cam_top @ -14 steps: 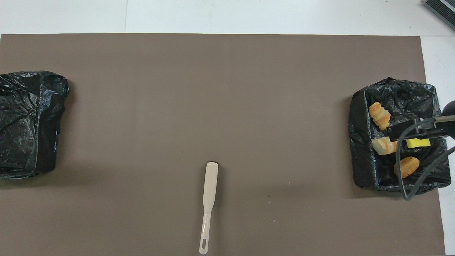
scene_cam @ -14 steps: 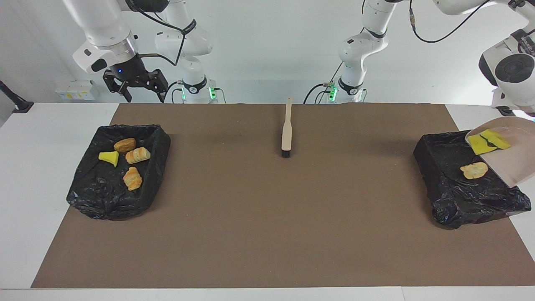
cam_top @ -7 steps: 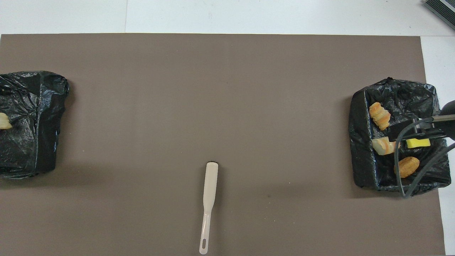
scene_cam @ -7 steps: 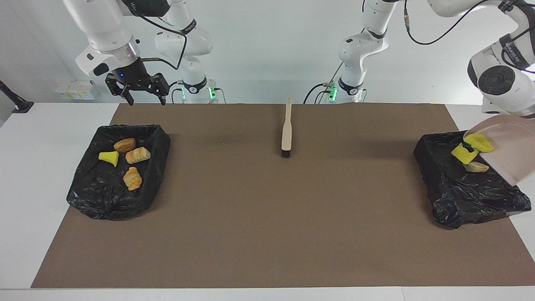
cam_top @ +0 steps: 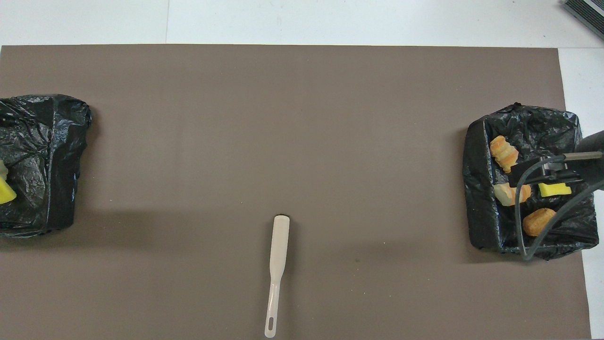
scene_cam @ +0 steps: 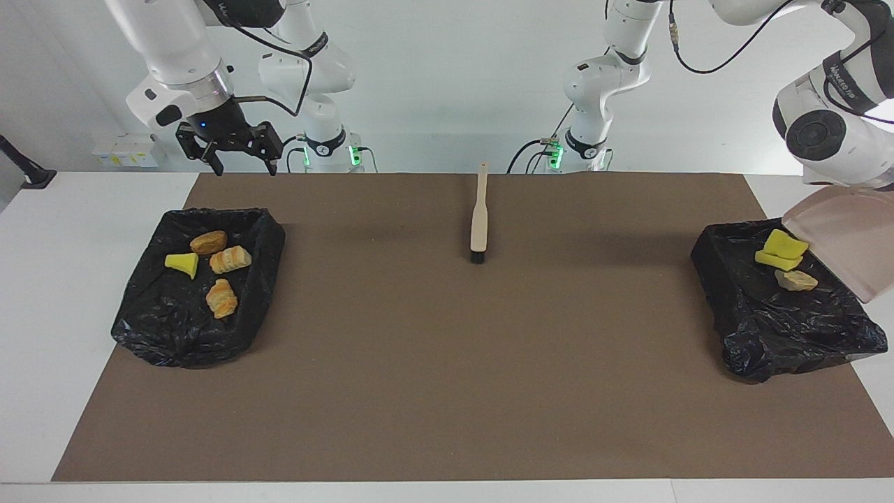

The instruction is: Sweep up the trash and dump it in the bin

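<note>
- Two yellow sponge pieces [scene_cam: 781, 250] lie in the black-lined bin at the left arm's end [scene_cam: 740, 307] of the desk, one resting on the other.
- A pale bread-like chunk [scene_cam: 795, 280] lies in the same bin, just beside the sponge pieces.
- The beige dustpan [scene_cam: 848, 244] hangs tilted over this bin, its open mouth pointing down at the sponge pieces.
- The left end effector is hidden past the edge of the facing view. It is pressed together, and the dustpan hangs under the left arm's wrist [scene_cam: 821, 136]. I cannot see the grip itself.
- The black-lined bin at the right arm's end [scene_cam: 157, 328] of the desk holds four more scraps.
- These are a yellow sponge wedge [scene_cam: 182, 263], a brown potato-like lump [scene_cam: 208, 242] and two orange-tan bread-like chunks [scene_cam: 230, 259].
- The lump is the scrap nearest to the robots in that bin.
- The right end effector [scene_cam: 239, 165] hangs in the air, up by the robots' edge of the desk, close to this bin. Its fingers are spread wide and hold nothing.
- The beige brush with black bristles [scene_cam: 479, 218] lies alone on the brown mat [scene_cam: 447, 377], in the middle between the two bins. Its handle points toward the robots.
- The mat covers most of the white desk [scene_cam: 49, 279].
</note>
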Controlling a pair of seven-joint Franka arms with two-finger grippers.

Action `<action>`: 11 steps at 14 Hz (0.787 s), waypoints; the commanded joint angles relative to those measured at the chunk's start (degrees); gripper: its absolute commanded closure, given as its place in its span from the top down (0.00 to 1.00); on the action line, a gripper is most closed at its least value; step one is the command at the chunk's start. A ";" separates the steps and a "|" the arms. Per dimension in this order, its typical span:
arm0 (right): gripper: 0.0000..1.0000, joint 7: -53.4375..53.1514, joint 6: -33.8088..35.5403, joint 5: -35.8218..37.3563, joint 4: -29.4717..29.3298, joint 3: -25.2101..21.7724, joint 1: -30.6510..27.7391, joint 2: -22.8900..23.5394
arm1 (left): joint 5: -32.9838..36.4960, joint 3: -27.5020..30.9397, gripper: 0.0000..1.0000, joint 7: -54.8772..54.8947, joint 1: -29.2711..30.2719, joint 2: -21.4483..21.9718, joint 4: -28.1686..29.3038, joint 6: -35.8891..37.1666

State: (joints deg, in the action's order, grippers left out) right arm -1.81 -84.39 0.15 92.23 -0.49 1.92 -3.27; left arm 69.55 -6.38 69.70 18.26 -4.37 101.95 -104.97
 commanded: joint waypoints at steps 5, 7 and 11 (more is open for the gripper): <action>1.00 -1.00 -1.13 -1.21 1.20 0.14 -0.43 -1.04 | -10.81 0.31 0.00 -0.71 -0.86 2.79 -2.72 2.49; 1.00 -1.18 -1.21 -1.03 1.20 0.05 -0.43 -0.95 | -14.42 -0.21 0.00 -1.40 -2.34 3.23 -2.28 5.90; 1.00 -1.00 -1.13 -1.21 1.20 0.14 -0.43 -1.04 | -30.76 -0.12 0.00 -4.64 -2.26 4.11 -1.06 7.15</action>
State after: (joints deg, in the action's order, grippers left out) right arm -1.81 -84.39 0.15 92.23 -0.52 1.92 -3.28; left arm 44.04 -7.05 67.53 16.30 -1.42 100.03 -98.81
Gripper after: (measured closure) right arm 0.000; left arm 0.687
